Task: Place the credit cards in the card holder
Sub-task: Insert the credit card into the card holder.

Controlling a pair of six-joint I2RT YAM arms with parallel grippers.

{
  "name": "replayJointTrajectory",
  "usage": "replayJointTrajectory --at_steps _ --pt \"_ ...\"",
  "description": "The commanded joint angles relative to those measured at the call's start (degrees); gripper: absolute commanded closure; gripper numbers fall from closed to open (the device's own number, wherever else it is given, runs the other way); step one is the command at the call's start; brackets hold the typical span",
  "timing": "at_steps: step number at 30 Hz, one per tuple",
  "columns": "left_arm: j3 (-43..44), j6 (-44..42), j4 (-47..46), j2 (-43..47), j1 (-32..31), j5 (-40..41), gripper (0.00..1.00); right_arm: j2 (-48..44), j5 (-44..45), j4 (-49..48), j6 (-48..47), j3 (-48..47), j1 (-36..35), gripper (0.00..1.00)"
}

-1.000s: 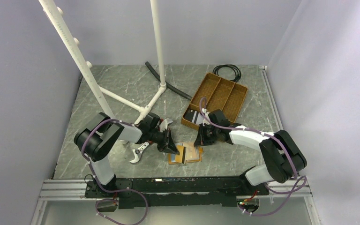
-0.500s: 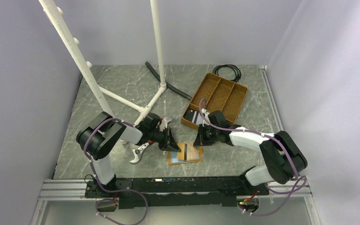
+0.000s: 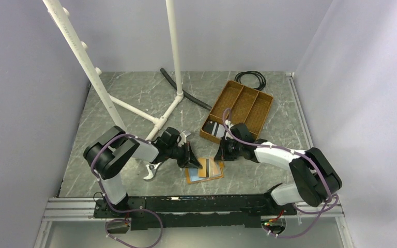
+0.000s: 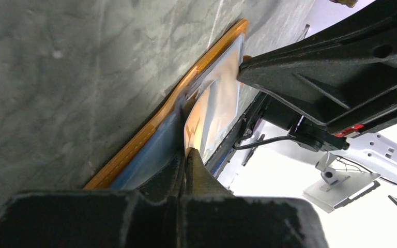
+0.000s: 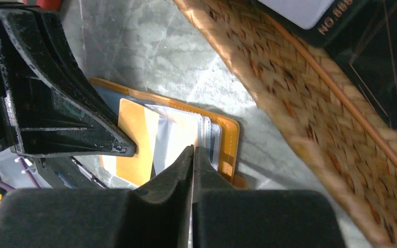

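Grey marbled tabletop (image 3: 134, 103) is carrying the card holder (image 3: 214, 171), which is lying open and flat at lower centre of the overhead view. Its long axis is running left to right, tilting slightly up at the right. The left gripper (image 3: 191, 159) is reaching in from the left, fingers pinched together on the edge of a clear sleeve, holding it up. The right gripper (image 3: 220, 154), likewise closed but empty, is touching the clear sleeves from the upper right. Credit cards (image 3: 213, 129) are sitting in the near compartment of the woven tray (image 3: 248, 106); one dark card (image 5: 341, 20) is showing "NO" and cut-off digits.
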State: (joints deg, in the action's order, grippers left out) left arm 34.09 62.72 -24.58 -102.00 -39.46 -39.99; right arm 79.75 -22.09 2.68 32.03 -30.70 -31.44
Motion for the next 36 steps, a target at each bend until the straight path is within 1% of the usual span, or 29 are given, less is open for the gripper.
replayJointTrajectory --at_steps 1,3,4,6,10,12,14,17,20,28,35,36 --pt "-0.74 0.84 -0.19 1.25 -1.49 11.07 1.00 -4.64 3.06 9.08 2.57 0.82 -1.34 0.91" --pt "-1.82 1.53 -1.56 1.40 -1.49 11.58 1.00 -7.39 5.23 13.04 2.15 0.31 -1.26 0.74" --pt "-2.17 1.70 -2.09 1.38 -1.48 11.63 1.00 -7.91 5.31 14.42 1.75 0.09 -1.10 0.69" --pt "-2.46 1.92 -2.50 1.20 -1.49 11.52 1.00 -7.76 4.01 15.87 0.78 0.14 -0.88 0.65" --pt "-2.76 2.26 -2.55 1.92 -1.49 11.79 1.00 -6.83 1.00 12.81 1.11 2.21 -0.95 0.58" --pt "-2.56 1.97 -1.56 2.92 -1.49 11.86 1.00 -5.96 1.23 12.11 1.49 2.77 -0.93 0.58" --pt "-2.53 1.95 -0.48 3.95 -1.49 12.16 1.00 -5.52 1.93 11.43 1.77 3.37 -0.98 0.61" --pt "-3.10 2.66 0.41 5.78 -1.44 12.91 1.00 -4.40 2.02 10.44 2.88 4.12 -0.92 0.71" --pt "-2.35 2.12 1.21 6.06 -1.41 12.89 1.00 -3.94 0.63 7.58 4.32 5.62 -0.99 0.75" --pt "-1.32 2.19 -2.36 1.48 -1.40 10.80 1.00 -3.83 0.30 7.52 4.03 5.76 -1.08 0.77" --pt "1.61 -2.93 -1.22 -1.09 -1.41 7.85 1.00 -3.02 -0.10 6.65 3.76 5.91 -1.08 0.77" --pt "2.19 -3.37 0.85 -0.90 -1.38 8.05 0.97 -3.05 0.17 6.88 3.68 5.87 -1.08 0.77"
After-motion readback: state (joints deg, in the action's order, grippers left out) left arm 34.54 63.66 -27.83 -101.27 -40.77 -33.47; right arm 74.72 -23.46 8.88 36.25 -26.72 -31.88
